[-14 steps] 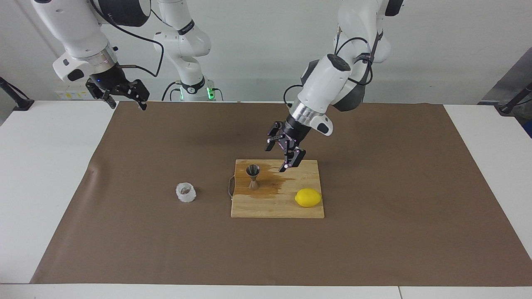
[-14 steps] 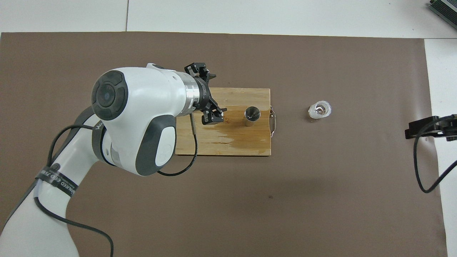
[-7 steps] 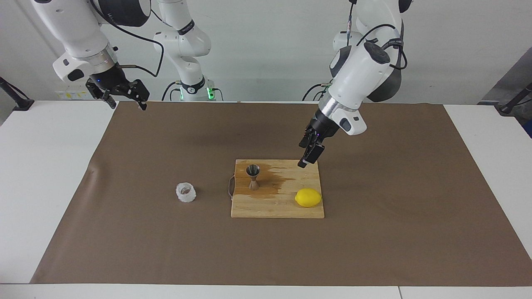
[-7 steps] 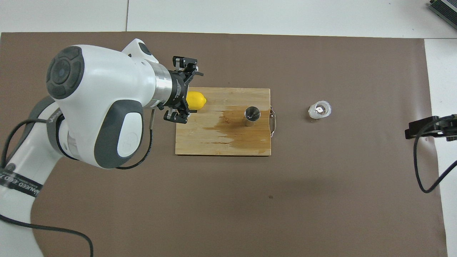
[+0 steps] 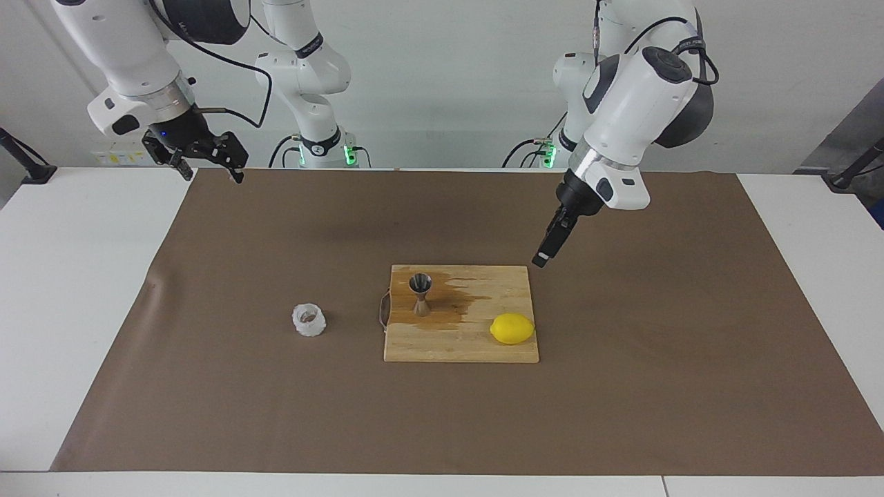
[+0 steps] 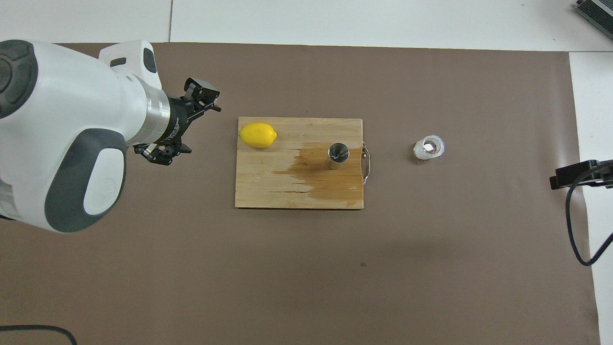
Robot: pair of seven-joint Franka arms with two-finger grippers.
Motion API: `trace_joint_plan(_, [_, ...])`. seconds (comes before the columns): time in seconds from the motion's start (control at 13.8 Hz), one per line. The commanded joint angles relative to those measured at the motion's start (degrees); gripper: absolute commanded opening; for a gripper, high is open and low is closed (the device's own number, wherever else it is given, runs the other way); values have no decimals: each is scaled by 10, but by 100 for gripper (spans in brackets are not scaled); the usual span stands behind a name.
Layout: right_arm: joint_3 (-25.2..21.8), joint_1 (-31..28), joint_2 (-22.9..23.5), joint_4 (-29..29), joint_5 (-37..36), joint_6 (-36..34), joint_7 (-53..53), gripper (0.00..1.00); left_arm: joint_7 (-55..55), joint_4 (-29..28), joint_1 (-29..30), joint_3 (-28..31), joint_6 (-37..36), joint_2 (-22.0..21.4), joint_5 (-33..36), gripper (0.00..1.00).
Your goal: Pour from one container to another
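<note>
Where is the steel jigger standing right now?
The steel jigger stands upright on the wooden cutting board, by its handle end toward the right arm's end of the table, between the lemon and the textured glass cup.

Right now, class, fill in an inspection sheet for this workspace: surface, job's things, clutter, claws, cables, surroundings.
Surface: brown mat on white table; wet stain on cutting board.
Job's things: glass cup upright on mat, toward the right arm's end; steel jigger upright on board.
Clutter: lemon on board.
Claws: left claw open, empty, over mat beside board; right claw open, waiting at mat's edge.
Cables: black cable by the right claw.
Surroundings: white wall.
</note>
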Motion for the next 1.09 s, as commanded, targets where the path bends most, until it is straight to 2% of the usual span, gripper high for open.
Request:
trace_joint_plan(0.0, [-3, -25, -7, -6, 13, 8, -68, 100, 132, -11, 42, -4, -38, -19, 15, 100])
trace_joint_plan(0.14, [-3, -45, -8, -16, 13, 30, -137, 100, 237, -10, 68, -4, -53, -25, 15, 100])
trace_joint_plan(0.36, [-3, -83, -36, -86, 14, 104, -240, 100, 396, -8, 94, -4, -65, -27, 54, 100])
trace_joint_plan(0.51, [-3, -108, -38, -102, 14, 142, -347, 100, 503, -9, 120, -4, -79, -35, 63, 100])
trace_joint_plan(0.65, [-3, -130, -31, -102, 14, 160, -438, 100, 604, -8, 138, -3, -102, -40, 65, 100])
trace_joint_plan(0.8, [-3, -143, -18, -105, 21, 178, -523, 100, 644, -7, 143, -3, -122, -49, 77, 100])
trace_joint_plan(1.01, [-4, -185, 33, -105, 109, 193, -679, 100, 720, -7, 171, 4, -139, -60, 78, 100])
